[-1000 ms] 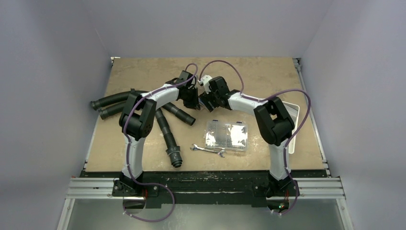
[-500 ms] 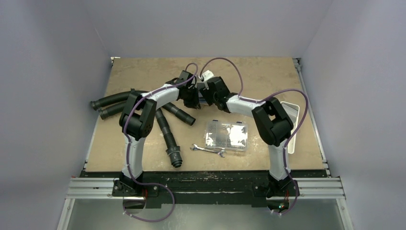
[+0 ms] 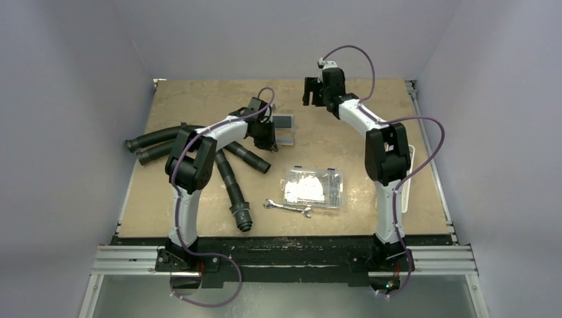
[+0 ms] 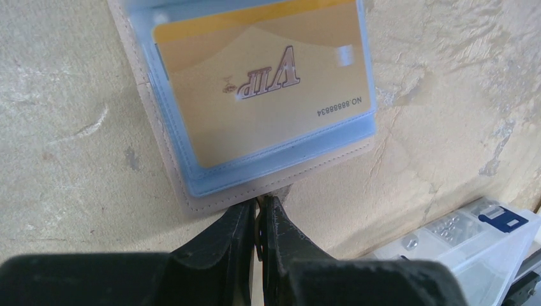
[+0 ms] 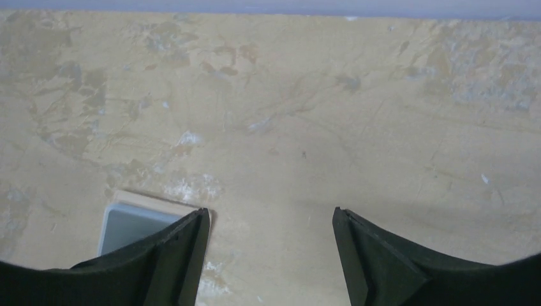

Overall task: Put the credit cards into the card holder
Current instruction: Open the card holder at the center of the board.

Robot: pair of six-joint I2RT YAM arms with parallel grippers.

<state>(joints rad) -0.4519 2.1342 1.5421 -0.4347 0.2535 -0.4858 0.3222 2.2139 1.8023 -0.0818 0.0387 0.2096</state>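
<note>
The card holder (image 3: 284, 129) lies open and flat on the table, grey-blue with a tan rim. In the left wrist view its blue pocket (image 4: 255, 95) holds a gold card marked VIP (image 4: 261, 76). No loose light-blue credit card shows in any view. My left gripper (image 3: 268, 135) is shut, its tips (image 4: 260, 203) pinching the holder's tan near edge. My right gripper (image 3: 309, 91) is open and empty, raised over the far back of the table, well away from the holder. In the right wrist view (image 5: 271, 211) a corner of the holder (image 5: 127, 224) shows behind the left finger.
Black corrugated hoses (image 3: 228, 175) lie left of the left arm. A clear compartment box (image 3: 313, 187) and a wrench (image 3: 288, 208) lie near the front; the box also shows in the left wrist view (image 4: 472, 239). A white tray (image 3: 407, 173) sits behind the right arm.
My right gripper has pulled away from the card holder to the far back of the table and stands open. The holder is now uncovered. The left arm has not moved.
</note>
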